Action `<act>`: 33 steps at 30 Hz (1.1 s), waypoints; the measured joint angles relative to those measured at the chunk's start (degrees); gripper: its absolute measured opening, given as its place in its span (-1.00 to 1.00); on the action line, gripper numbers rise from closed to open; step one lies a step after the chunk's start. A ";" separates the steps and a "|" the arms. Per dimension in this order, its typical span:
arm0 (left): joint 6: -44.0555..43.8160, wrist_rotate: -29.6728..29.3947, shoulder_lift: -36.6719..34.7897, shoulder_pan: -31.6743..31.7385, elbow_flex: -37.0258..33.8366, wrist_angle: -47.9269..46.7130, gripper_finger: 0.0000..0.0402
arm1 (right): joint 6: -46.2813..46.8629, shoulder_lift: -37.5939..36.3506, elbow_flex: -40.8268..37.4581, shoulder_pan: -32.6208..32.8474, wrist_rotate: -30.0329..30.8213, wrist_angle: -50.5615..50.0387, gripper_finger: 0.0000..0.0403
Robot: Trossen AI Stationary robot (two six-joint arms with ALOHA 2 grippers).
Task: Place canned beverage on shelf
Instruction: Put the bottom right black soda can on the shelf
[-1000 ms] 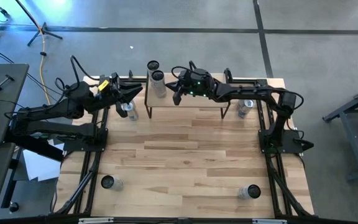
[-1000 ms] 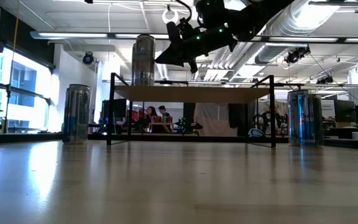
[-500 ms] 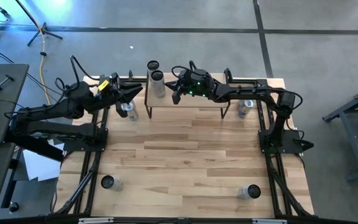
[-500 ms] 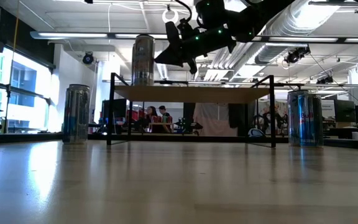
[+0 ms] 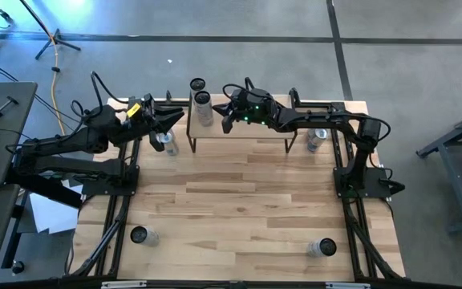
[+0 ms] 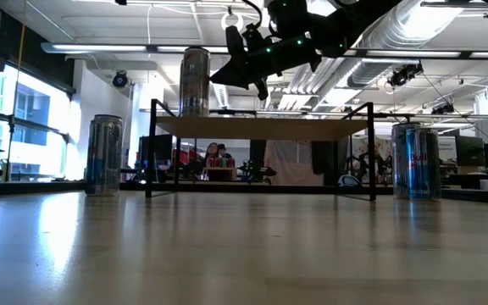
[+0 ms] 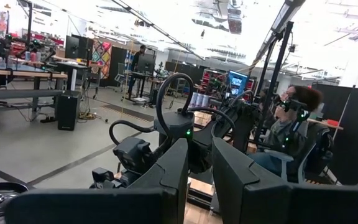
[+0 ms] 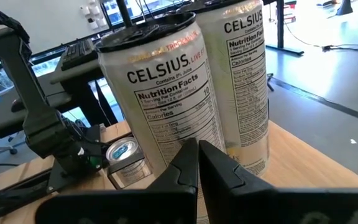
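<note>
Two tall Celsius cans (image 8: 166,93) (image 8: 241,74) stand upright side by side on the left end of the shelf (image 5: 243,128). They also show in the high view (image 5: 204,106) (image 5: 197,85); the low view shows one can (image 6: 196,80) on the board (image 6: 261,127). My right gripper (image 5: 226,122) hovers above the shelf just right of the cans, shut and empty. It also shows in its wrist view (image 8: 197,148) and in the low view (image 6: 214,81). My left gripper (image 5: 175,119) waits left of the shelf, its fingers a narrow gap apart (image 7: 201,146), holding nothing.
Loose cans stand on the table: one (image 5: 164,141) under my left gripper beside the shelf's left legs, two (image 5: 315,139) right of the shelf, and two near the front corners (image 5: 139,235) (image 5: 323,247). The middle of the table is bare wood.
</note>
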 joint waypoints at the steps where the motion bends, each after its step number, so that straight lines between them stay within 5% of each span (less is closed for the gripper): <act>1: 0.02 0.00 0.00 0.00 0.00 0.01 -0.76 | 0.06 0.13 0.00 0.00 0.00 0.25 -1.00; 10: 0.02 0.00 0.00 0.00 0.00 0.01 -0.76 | -4.37 -1.39 1.04 -0.10 1.08 -7.34 -1.00; 22: 1.95 0.00 0.00 -0.02 0.00 -0.02 -0.76 | -9.18 -17.43 -2.14 -0.65 -2.42 -31.19 -1.00; 25: 1.97 -0.02 0.02 -0.02 0.00 -0.02 -0.76 | -7.24 -21.05 -8.46 1.11 -1.09 -26.13 -1.00; 29: 1.97 -0.20 0.00 -0.02 0.00 -0.02 -0.76 | -2.64 -20.69 -16.91 3.95 5.14 -6.45 -1.00; 33: 1.99 -0.21 0.01 -0.02 0.00 0.01 -0.76 | -1.85 -12.07 -12.44 5.09 7.57 1.93 -1.00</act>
